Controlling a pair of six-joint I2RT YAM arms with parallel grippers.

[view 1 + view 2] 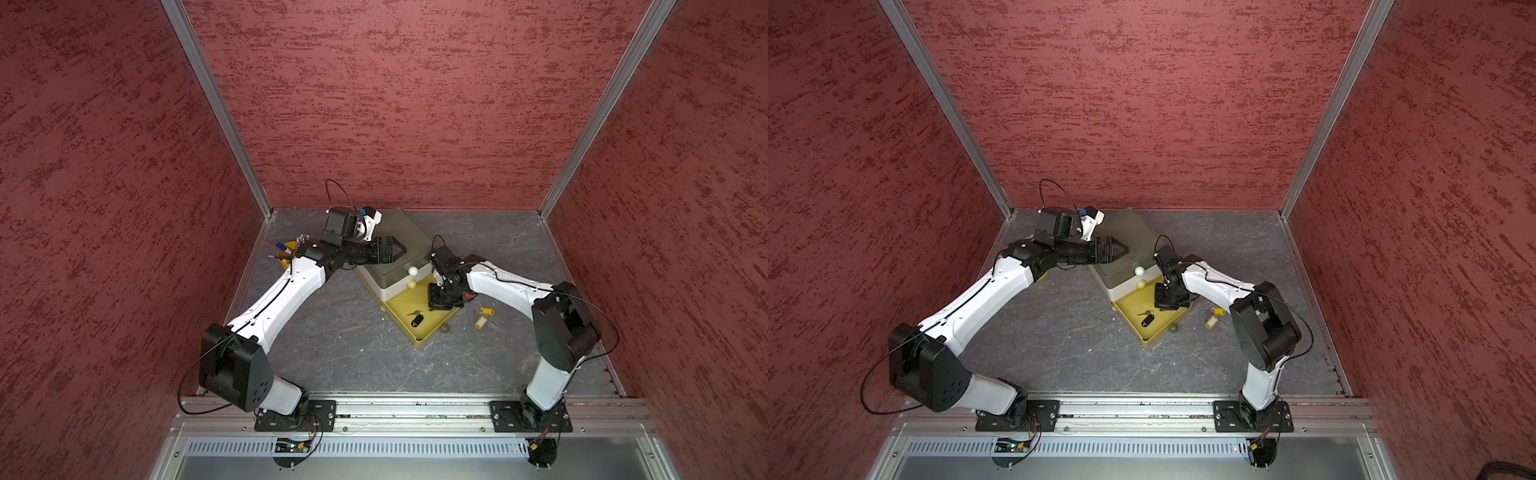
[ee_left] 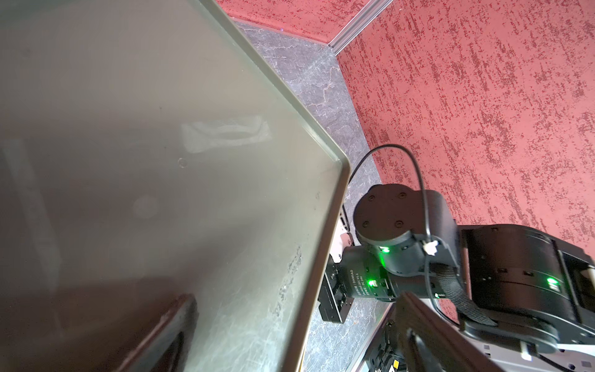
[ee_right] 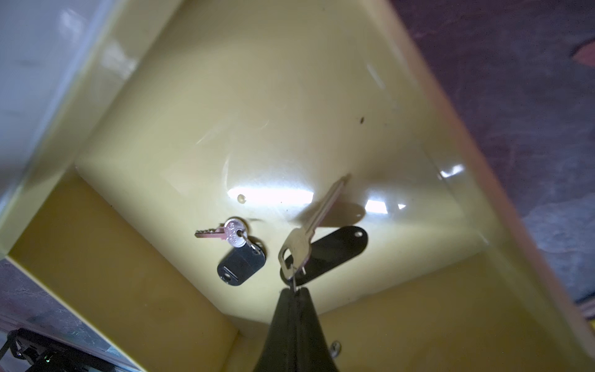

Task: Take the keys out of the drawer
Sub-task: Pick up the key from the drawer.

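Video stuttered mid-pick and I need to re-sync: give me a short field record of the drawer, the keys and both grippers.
drawer: yellow drawer, pulled open
right gripper: shut on the ring of the held black-tag key, inside the drawer
left in drawer: second black-tag key, lying flat on the floor
out on table: two yellow-tag keys, beside the drawer
left gripper: open, at the cabinet top; contact unclear
red-tag keys: not clearly visible
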